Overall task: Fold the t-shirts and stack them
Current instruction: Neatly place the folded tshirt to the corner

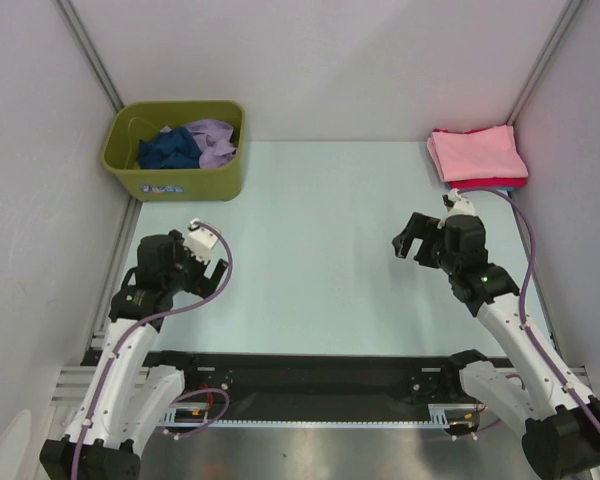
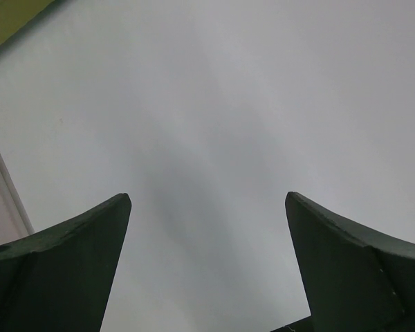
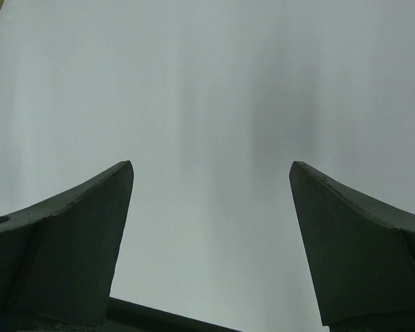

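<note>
Olive-green plastic bin (image 1: 180,180): beyond left jaws; holds navy cloth t-shirt (image 1: 167,151), lavender cloth t-shirt (image 1: 214,140).
Left jaws: wide, empty.
Right jaws: wide, empty.

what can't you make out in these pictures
- Top view: the pink t-shirt covers those beneath; only an edge of the red t-shirt shows, count unclear.
- Top view: the navy t-shirt and lavender t-shirt bunched in the bin cover whatever lies beneath.
- Wrist views: t-shirts lie outside the frame beyond left claw and right claw.
</note>
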You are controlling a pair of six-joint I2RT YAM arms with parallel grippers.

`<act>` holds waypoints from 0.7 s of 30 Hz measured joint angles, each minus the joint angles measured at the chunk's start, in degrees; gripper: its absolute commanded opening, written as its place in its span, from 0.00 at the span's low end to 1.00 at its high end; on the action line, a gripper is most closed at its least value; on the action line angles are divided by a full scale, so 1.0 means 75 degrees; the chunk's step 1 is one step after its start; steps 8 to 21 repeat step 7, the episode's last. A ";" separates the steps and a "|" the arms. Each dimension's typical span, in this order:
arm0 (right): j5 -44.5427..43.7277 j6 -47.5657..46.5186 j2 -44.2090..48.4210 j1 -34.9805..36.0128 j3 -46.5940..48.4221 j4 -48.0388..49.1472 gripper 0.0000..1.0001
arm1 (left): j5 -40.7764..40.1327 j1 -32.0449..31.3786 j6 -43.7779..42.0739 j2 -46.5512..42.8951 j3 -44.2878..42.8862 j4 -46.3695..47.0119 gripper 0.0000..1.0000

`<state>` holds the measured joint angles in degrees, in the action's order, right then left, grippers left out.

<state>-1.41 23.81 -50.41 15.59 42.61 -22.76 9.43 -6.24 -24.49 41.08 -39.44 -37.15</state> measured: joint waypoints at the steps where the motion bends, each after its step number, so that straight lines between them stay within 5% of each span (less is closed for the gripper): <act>1: 0.0000 0.0012 0.0000 0.0003 -0.0020 0.0038 1.00 | 0.0003 0.0009 0.0000 -0.0047 0.0050 0.0017 1.00; 21: 0.0047 0.0015 0.0146 0.0044 -0.0210 0.0213 1.00 | 0.0003 0.0038 -0.0006 -0.0213 0.0172 0.0038 1.00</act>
